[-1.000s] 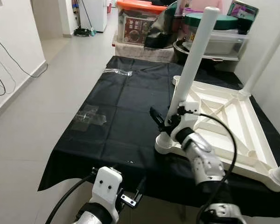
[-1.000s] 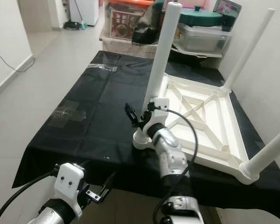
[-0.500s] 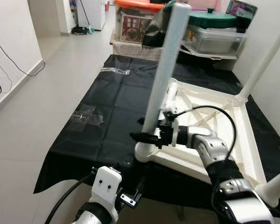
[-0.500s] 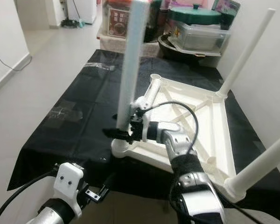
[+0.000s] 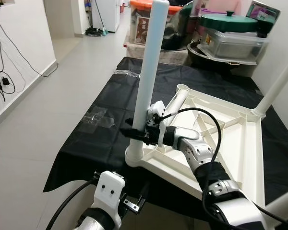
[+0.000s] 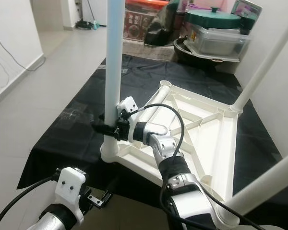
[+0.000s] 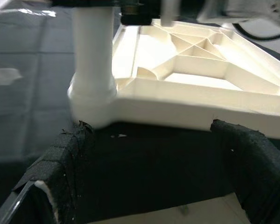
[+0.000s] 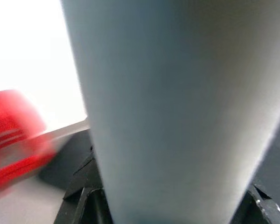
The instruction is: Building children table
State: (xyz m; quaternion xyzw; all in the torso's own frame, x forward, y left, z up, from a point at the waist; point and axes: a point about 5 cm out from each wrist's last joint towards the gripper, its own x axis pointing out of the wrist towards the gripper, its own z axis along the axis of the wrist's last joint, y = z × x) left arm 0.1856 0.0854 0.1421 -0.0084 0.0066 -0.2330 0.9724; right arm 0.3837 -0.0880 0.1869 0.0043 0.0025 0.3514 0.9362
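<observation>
A white children's table (image 5: 230,143) lies upside down on a black cloth (image 5: 110,100). A long white leg (image 5: 149,72) stands upright in its near left corner socket (image 5: 134,155). My right gripper (image 5: 137,133) is shut on this leg low down, just above the socket; the right wrist view has the leg (image 8: 177,93) pressed close between the fingers (image 8: 79,205). Two more legs stand at the far right (image 5: 278,81) and near right (image 5: 283,206) corners. The far left socket (image 5: 182,89) holds no leg. My left gripper (image 7: 151,135) hangs open at the cloth's front edge, holding nothing.
Storage bins, an orange-lidded box (image 5: 149,19) and a green-lidded pot (image 5: 230,21) crowd the far end. Clear tape patches (image 5: 98,117) lie on the cloth. A white wall runs close on the right. Tiled floor (image 5: 48,110) lies open on the left, with cables (image 5: 5,72) on the wall.
My right gripper went from beside the leg to shut round it. The leg and its table corner have swung leftward, turning the table on the cloth. The head view has shifted too.
</observation>
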